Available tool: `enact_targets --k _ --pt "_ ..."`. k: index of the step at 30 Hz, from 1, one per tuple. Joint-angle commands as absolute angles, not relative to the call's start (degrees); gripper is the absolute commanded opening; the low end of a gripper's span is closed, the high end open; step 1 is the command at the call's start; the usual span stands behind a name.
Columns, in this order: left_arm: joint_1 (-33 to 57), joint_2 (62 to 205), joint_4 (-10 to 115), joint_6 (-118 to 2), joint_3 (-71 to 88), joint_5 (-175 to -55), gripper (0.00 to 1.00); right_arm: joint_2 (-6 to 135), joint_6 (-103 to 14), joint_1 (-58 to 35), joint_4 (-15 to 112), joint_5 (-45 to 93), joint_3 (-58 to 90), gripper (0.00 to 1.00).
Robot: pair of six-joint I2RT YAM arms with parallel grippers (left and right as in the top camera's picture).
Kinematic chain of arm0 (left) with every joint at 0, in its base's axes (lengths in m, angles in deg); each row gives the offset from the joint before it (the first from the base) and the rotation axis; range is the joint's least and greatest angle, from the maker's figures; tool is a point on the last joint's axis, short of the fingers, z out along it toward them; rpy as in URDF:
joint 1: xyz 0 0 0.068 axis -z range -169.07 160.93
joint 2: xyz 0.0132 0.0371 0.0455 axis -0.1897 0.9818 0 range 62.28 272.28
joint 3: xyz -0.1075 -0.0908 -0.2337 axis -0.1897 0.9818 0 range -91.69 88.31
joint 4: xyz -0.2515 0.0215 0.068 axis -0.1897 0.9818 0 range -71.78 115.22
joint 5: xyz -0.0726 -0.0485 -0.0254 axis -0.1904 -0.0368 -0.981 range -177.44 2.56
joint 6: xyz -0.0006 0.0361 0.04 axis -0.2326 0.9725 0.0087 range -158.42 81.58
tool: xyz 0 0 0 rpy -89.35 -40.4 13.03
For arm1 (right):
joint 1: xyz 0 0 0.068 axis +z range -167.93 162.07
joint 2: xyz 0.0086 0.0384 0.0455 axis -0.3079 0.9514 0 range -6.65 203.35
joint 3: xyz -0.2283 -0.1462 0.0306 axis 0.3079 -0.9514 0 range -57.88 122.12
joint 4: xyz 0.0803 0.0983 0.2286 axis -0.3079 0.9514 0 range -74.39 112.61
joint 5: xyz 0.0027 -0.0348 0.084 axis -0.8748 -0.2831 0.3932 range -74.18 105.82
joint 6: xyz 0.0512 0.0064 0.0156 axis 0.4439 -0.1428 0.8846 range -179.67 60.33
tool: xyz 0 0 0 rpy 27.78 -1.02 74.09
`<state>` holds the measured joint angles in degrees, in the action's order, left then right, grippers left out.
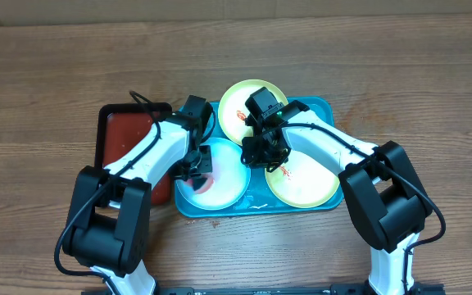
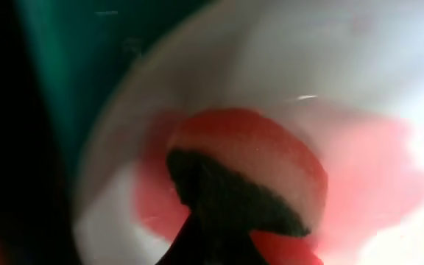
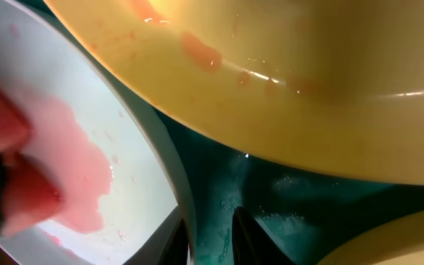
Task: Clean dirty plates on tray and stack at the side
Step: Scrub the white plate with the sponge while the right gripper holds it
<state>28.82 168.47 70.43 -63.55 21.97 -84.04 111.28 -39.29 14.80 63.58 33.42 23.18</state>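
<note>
Three plates lie on the cyan tray [image 1: 328,109]. A yellow-green plate [image 1: 238,105] is at the back, another [image 1: 310,182] at the right, and the light blue plate [image 1: 220,190] at the left. My left gripper [image 1: 195,168] is shut on a red sponge with a dark scrub side [image 2: 249,169]. It presses the sponge onto the blue plate's whitish centre [image 2: 271,59], amid a red smear. My right gripper [image 1: 260,153] grips the blue plate's right rim [image 3: 175,177], its fingers [image 3: 216,239] straddling it. The back yellow-green plate [image 3: 271,96] has red spots.
A smaller dark red tray with a black rim [image 1: 125,135] lies left of the cyan tray, under my left arm. Wet cyan tray floor [image 3: 293,202] shows between the plates. Bare wooden table surrounds both trays.
</note>
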Motion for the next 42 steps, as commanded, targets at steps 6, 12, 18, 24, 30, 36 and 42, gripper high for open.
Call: enact_targets --k 6,12,18,24,30,36,42 --pt "27.8 169.9 74.8 -64.2 13.5 -80.2 0.04 112.0 -39.1 14.6 63.4 32.6 23.1 0.22" --pt "28.2 170.0 71.5 -64.1 14.9 -96.4 0.04 112.0 -39.1 14.6 63.4 32.5 23.1 0.22" --pt "29.7 170.2 67.9 -64.1 20.0 -98.0 0.04 112.0 -39.1 14.6 63.5 32.5 23.1 0.22" --pt "29.6 170.2 68.1 -64.2 22.6 -89.3 0.04 112.0 -39.1 14.6 63.4 32.5 23.1 0.22" --pt "29.3 170.2 71.4 -68.3 22.4 -76.2 0.04 112.0 -39.1 14.6 63.4 32.5 23.1 0.22" --pt "29.1 170.2 75.9 -69.7 17.6 -73.3 0.04 112.0 -39.1 14.6 63.4 32.5 23.1 0.22" --pt "29.1 170.2 77.2 -69.8 12.9 -78.8 0.04 112.0 -39.1 14.6 63.5 32.5 23.1 0.22"
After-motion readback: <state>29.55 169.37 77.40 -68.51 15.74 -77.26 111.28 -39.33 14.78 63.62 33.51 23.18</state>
